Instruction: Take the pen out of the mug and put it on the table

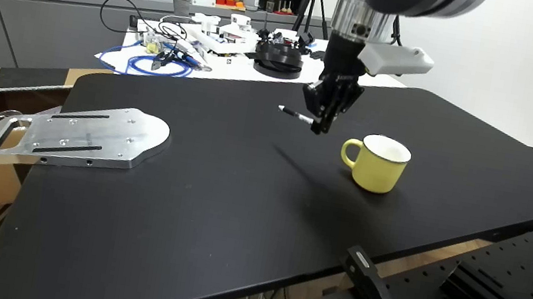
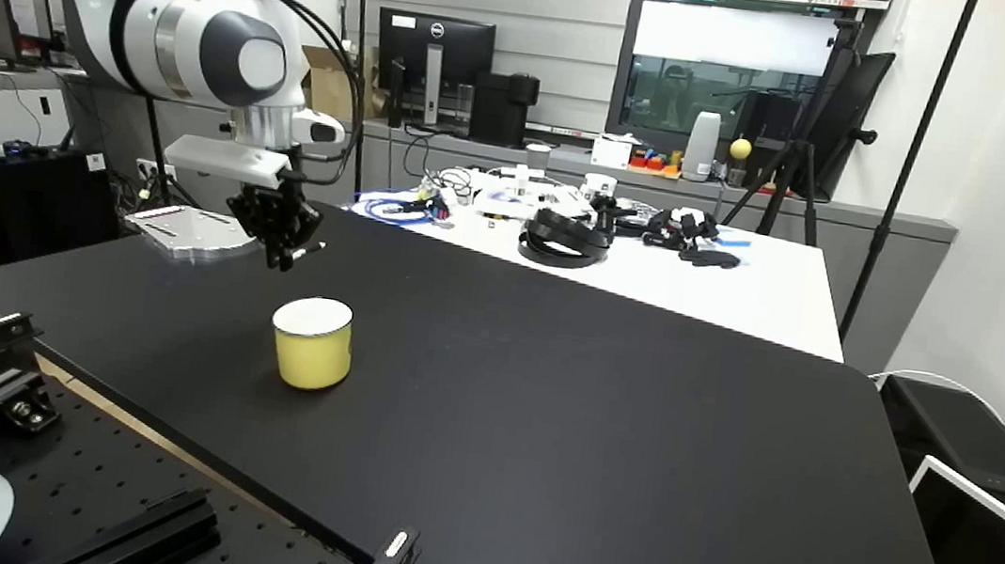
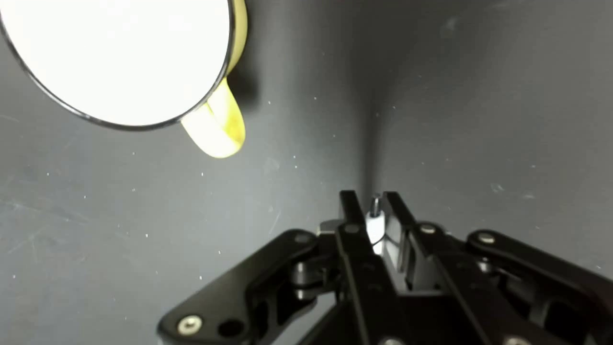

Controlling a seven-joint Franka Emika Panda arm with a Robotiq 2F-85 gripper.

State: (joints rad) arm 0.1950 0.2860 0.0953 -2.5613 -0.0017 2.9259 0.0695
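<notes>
We have the gripper (image 1: 322,125) pinching the pen (image 1: 297,115) in midair over the black table (image 1: 215,205). In an exterior view, nearest obstacle's the yellow mug (image 1: 376,173), upright at its 4 o'clock; a slotted metal plate (image 1: 82,133) lies well apart near 9, the cluttered white table (image 1: 227,69) around 10.

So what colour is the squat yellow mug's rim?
Its thin rim is black, clearest in the wrist view.
</notes>
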